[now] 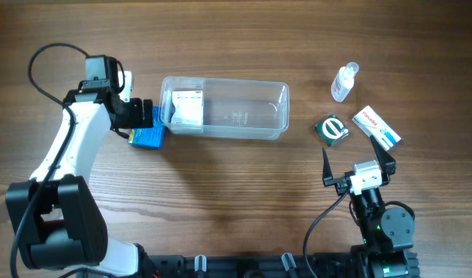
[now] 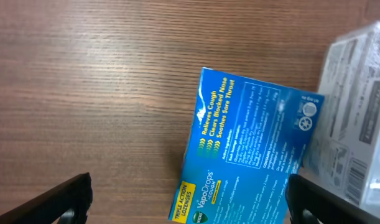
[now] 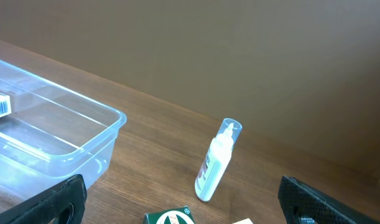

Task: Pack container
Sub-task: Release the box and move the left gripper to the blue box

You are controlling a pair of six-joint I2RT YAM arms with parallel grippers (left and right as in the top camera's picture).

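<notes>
The container (image 1: pixel 251 116) is a clear tub in mid-table, and a white box (image 1: pixel 187 108) stands inside its left end. A blue VapoDrops box (image 2: pixel 249 149) lies on the wood just outside that end, also seen from overhead (image 1: pixel 148 137). My left gripper (image 2: pixel 190 210) hangs over the blue box, open, its dark fingers (image 2: pixel 62 202) wide on either side and apart from it. The right gripper (image 1: pixel 358 164) stands open near the front right with nothing between its jaws. In the right wrist view the container's corner (image 3: pixel 109 121) shows at the left.
Right of the container a green box (image 1: pixel 332 129), a white box with red and blue print (image 1: pixel 376 127) and a small white bottle with a clear cap (image 1: pixel 344 82) rest on the table. The bottle (image 3: pixel 217 162) stands ahead of the right gripper.
</notes>
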